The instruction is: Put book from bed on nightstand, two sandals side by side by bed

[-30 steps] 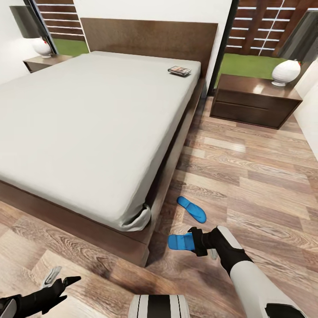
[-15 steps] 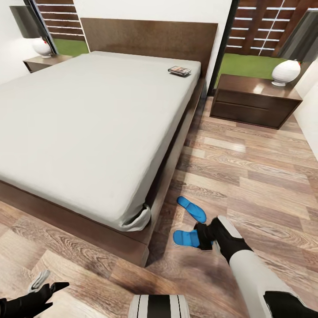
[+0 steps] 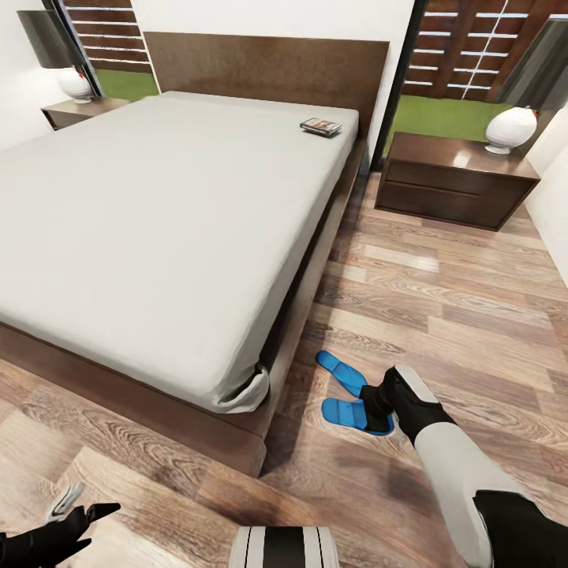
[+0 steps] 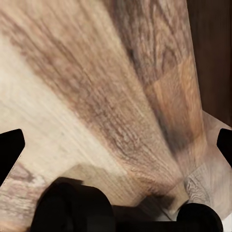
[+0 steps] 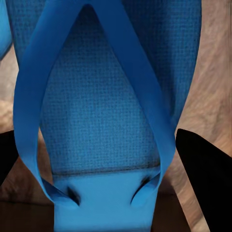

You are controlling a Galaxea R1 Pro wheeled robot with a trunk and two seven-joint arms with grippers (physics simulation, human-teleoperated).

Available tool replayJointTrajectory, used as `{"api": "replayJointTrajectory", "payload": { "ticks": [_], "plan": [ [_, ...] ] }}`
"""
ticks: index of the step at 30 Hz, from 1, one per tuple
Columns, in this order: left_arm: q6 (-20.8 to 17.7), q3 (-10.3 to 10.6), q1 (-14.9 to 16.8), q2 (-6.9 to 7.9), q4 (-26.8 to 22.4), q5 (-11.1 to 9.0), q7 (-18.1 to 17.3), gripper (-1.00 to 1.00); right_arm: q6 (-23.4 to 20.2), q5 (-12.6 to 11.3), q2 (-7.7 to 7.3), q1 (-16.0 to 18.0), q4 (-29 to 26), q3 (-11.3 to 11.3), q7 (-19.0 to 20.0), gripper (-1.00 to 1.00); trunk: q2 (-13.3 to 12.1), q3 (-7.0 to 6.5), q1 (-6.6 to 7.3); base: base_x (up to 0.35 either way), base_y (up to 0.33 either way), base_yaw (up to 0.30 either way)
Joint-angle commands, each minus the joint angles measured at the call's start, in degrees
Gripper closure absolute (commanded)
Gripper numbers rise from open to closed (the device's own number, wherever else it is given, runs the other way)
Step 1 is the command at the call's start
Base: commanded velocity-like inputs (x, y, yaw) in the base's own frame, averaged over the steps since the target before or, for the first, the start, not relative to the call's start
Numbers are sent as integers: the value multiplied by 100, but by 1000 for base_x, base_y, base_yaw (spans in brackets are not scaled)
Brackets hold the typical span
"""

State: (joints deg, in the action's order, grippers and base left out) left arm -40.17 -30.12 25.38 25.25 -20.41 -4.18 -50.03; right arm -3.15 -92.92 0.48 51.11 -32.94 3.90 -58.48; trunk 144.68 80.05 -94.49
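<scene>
One blue sandal (image 3: 341, 371) lies on the plank floor beside the bed's (image 3: 158, 205) near corner. My right gripper (image 3: 369, 410) is shut across the middle of the second sandal (image 3: 343, 413), holding it low and right next to the first. In the right wrist view this sandal (image 5: 101, 111) fills the space between the two dark fingertips (image 5: 208, 183). The book (image 3: 320, 126) rests on the mattress near the headboard, at the side facing the right nightstand (image 3: 450, 193). My left gripper (image 3: 83, 505) hangs open over bare floor (image 4: 96, 96), far from everything.
A second nightstand (image 3: 75, 114) stands at the bed's far left. Each nightstand carries a white round lamp (image 3: 510, 128). Open wood floor (image 3: 457, 315) stretches between the bed frame and the right wall. Dark-framed windows flank the headboard.
My right gripper has carried its sandal up and to the right, from apart near the bed corner to close beside the lying sandal. The left gripper dropped lower in the picture.
</scene>
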Motion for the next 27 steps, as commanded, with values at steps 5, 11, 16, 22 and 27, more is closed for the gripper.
{"api": "replayJointTrajectory", "payload": {
  "ticks": [5, 11, 16, 22, 27],
  "plan": [
    [-21, 3, 1, 162, 7, 434, -387, -100, 171, 15, -2, 241, 429, 25, -27, 100, 2, 4, 1, 0, 0, 0],
    [28, 6, -1, 245, 9, 1376, -1331, -100, 293, -5, 5, 483, 740, 23, 6, 100, 2, 4, 1, 0, 0, 0],
    [76, 6, -5, 257, 9, 1759, -1773, -100, 329, -20, 4, 575, 791, 23, 14, 100, 2, 4, 1, 0, 0, 0],
    [86, 6, -3, 260, 10, 1862, -1876, -100, 465, -17, 33, 609, 804, 23, 20, 100, 2, 4, 1, 0, 0, 0],
    [88, 6, -1, 258, 10, 1879, -1891, -100, 503, -16, 44, 614, 806, 39, 36, 100, 2, 4, 1, 0, 0, 0]
  ]
}}
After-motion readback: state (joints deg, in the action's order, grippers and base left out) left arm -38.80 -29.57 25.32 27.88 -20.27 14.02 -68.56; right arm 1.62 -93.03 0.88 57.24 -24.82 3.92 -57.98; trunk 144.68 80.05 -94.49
